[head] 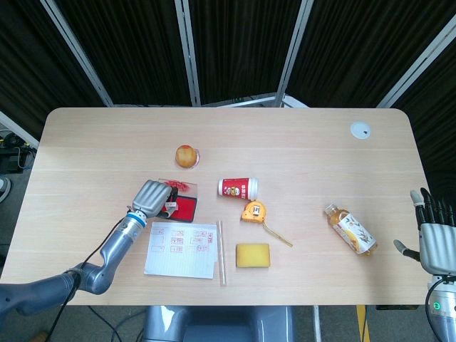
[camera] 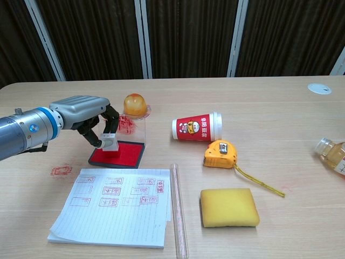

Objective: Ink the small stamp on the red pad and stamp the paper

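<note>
The paper (camera: 112, 205) lies nearest on the counter (camera: 269, 108), covered in red marks. Just beyond it sits the red pad (camera: 119, 154). The left robot hand (camera: 89, 116) pinches the small stamp (camera: 109, 142) and presses it onto the pad's left part. The right robot hand (head: 436, 239) hangs off the counter's right edge, fingers spread, holding nothing.

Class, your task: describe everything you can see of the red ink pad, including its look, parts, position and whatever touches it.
The red ink pad is a flat rectangular tray with a dark rim and a bright red inking surface. Its clear lid, smeared red, stands upright along the far edge. It lies flat on the table, just beyond the paper. The left hand holds the small stamp down on its left part.
</note>
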{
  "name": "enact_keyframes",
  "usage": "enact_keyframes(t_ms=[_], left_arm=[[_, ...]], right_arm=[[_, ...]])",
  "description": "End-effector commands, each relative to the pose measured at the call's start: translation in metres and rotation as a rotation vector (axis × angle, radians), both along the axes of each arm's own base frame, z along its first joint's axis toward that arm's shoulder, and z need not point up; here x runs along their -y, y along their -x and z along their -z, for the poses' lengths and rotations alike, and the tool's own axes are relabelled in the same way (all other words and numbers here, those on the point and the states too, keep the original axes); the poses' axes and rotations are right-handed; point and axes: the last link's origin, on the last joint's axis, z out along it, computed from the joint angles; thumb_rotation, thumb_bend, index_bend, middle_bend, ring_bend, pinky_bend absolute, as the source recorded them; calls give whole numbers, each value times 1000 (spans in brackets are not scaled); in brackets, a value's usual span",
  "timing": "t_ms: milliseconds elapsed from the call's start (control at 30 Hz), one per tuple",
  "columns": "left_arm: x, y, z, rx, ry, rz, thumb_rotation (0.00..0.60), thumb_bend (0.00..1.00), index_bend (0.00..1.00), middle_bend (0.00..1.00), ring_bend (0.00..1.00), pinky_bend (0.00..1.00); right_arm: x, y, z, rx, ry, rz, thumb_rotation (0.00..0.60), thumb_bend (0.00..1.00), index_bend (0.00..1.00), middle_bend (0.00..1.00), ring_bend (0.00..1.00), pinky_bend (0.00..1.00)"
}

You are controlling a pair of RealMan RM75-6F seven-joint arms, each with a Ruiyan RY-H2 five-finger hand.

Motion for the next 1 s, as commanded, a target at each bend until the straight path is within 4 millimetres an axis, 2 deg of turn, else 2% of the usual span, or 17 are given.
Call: enact_keyframes(t_ms=[33,567,1000], left_arm=[[0,2,5,-7,4,-3,600,375,577,553,846,902],[-1,10,20,-24,16,-11,600,375,592,569,845,902],[-1,9,12,4,-1,-16,600,377,597,571,845,902]], right_arm=[[1,1,0,-2,1,2,600,0,0,0,0,0],[4,4,0,-6,5,15,600,0,0,0,0,0],[4,5,0,-2,2,20,600,0,0,0,0,0]])
